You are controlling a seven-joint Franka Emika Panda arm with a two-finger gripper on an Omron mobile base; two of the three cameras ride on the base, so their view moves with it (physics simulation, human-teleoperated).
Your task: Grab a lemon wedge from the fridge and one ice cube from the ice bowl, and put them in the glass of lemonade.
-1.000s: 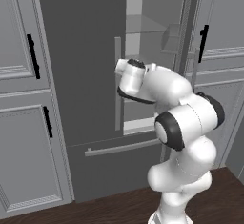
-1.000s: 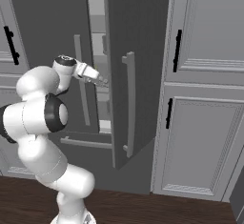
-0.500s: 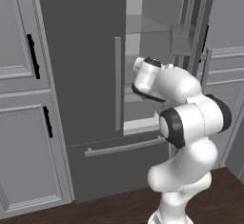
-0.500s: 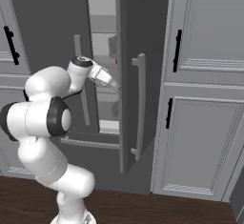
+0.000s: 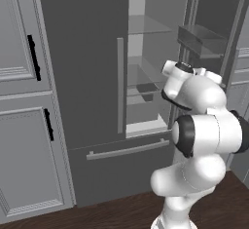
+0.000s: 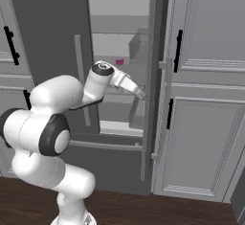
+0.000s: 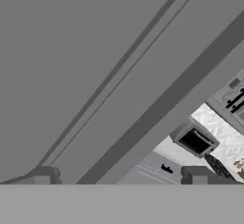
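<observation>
Fridge [image 5: 87, 52], tall and dark grey: its right door now swings wide, so I can reach the glass shelves; gripper [image 6: 141, 94] jaws released, empty.

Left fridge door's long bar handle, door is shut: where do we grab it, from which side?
Take the long light grey vertical bar handle near mid-height, probably coming straight in from the front with the jaws level, one each side of the bar. It runs upright and seems to stand proud of the dark grey shut fridge door, at the edge beside the open compartment, so a level straddle should fit.
</observation>
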